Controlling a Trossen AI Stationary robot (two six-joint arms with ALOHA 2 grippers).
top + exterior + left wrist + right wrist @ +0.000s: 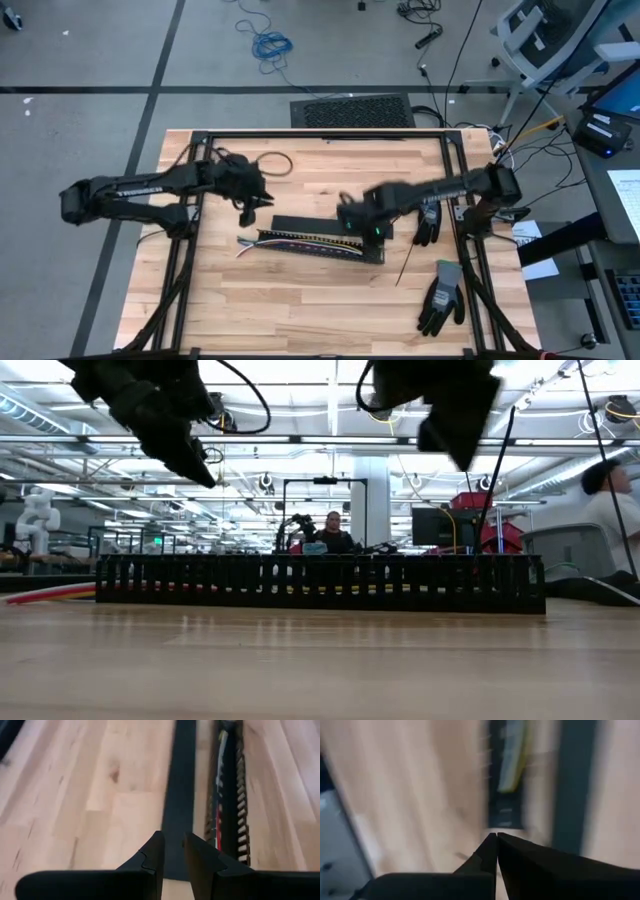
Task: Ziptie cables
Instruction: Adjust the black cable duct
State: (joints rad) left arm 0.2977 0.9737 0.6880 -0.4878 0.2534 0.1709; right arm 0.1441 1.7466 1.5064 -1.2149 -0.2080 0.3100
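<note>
Cables [60,593] mostly hidden inside slotted duct [320,582]

Both arms are dark, jointed tubes; the left arm [150,190] carries pale lettering along its forearm, and the right arm [440,190] shows a small green light near its wrist. Loose black cables loop beside each wrist. Each gripper ends in two matte black, wedge-shaped fingers [150,857] with stepped inner edges.

Pale brand lettering on the arms' forearms.
</note>
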